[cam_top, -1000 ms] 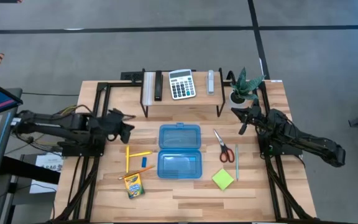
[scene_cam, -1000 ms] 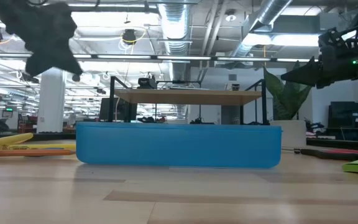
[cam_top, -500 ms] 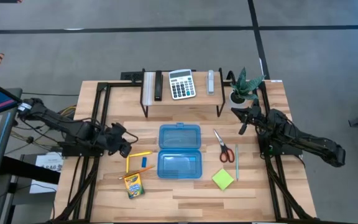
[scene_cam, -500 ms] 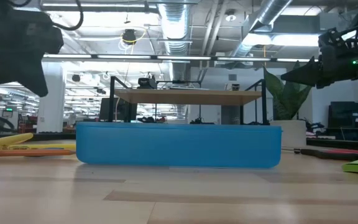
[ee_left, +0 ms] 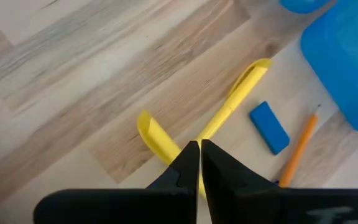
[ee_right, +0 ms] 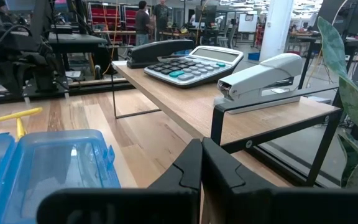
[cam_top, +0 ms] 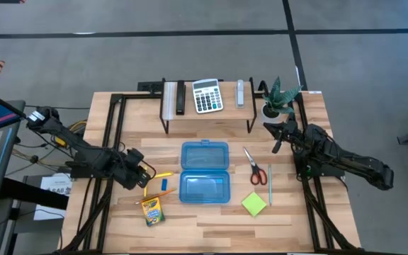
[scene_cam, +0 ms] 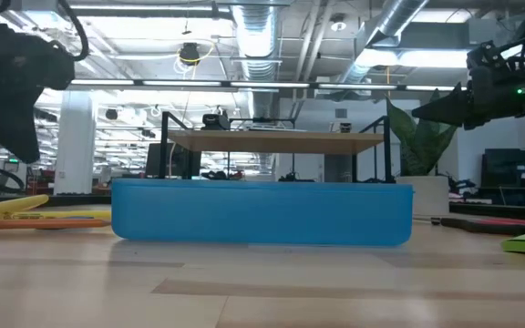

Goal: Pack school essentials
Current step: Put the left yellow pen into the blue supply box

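Note:
An open blue plastic case (cam_top: 204, 172) lies mid-table. To its left lie two touching yellow highlighters (ee_left: 235, 99), a small blue eraser (ee_left: 269, 127), an orange pencil (ee_left: 300, 149) and the crayon box (cam_top: 151, 210). To its right are the red-handled scissors (cam_top: 255, 166), the green pen (cam_top: 270, 184) and the lime sticky-note pad (cam_top: 254, 204). My left gripper (ee_left: 199, 149) is shut and hovers over the spot where the yellow highlighters touch; the low view shows it above the table (scene_cam: 12, 100). My right gripper (ee_right: 200, 149) is shut and waits in the air by the plant.
A raised shelf (cam_top: 207, 117) at the table's far side carries a calculator (cam_top: 207, 95), a black bar (cam_top: 180, 98) and a grey stapler (cam_top: 240, 92). A potted plant (cam_top: 278, 99) stands at its right end, close to my right arm. Bare wood lies near the table's near edge.
My left gripper has moved toward the table's near edge and down, from beside the shelf's left leg to just above the yellow highlighters, staying shut. Nothing on the table has moved.

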